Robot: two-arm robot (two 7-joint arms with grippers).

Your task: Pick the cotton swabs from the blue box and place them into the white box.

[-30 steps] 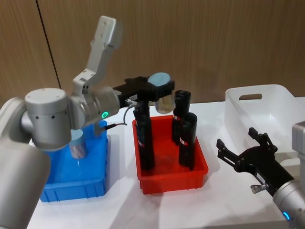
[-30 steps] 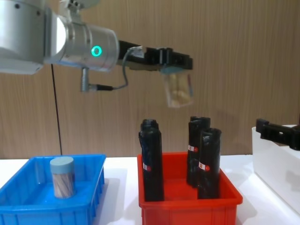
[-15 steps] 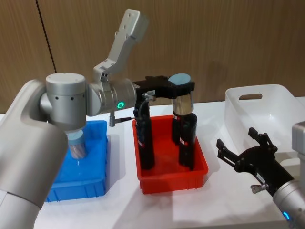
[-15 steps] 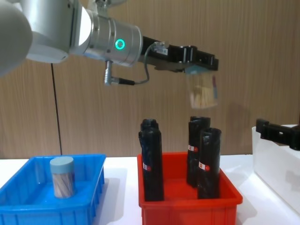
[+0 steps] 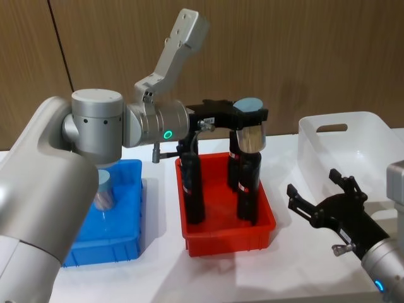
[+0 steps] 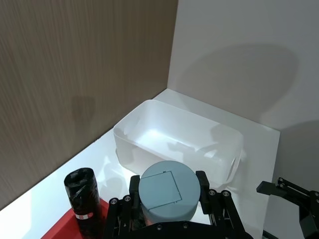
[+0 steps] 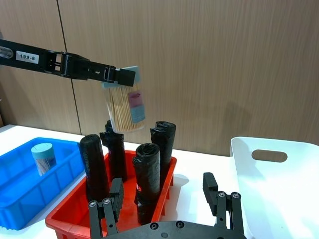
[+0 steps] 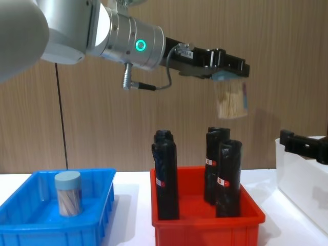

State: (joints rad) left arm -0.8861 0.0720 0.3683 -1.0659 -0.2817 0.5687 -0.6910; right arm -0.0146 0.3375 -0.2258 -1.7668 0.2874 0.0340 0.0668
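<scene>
My left gripper (image 5: pixel 247 116) is shut on a jar of cotton swabs (image 5: pixel 252 134), a clear jar with a grey-blue lid, held high over the back right of the red bin (image 5: pixel 265 228). The same jar (image 8: pixel 231 98) hangs above the black rolls (image 8: pixel 228 177) in the chest view, and its lid (image 6: pixel 167 189) sits between the jaws in the left wrist view. A second jar of cotton swabs (image 5: pixel 103 190) stands in the blue box (image 5: pixel 126 246) at the left. The white box (image 5: pixel 372 136) sits at the right. My right gripper (image 5: pixel 325 203) is open, low in front of the white box.
Four tall black wrapped rolls (image 5: pixel 191 186) with red-white labels stand upright in the red bin between the blue and white boxes. A wooden wall (image 5: pixel 303 50) runs behind the white table (image 5: pixel 164 271).
My left gripper has carried the jar to the right, from over the red bin's back left to over its back right, toward the white box. The right arm has not moved.
</scene>
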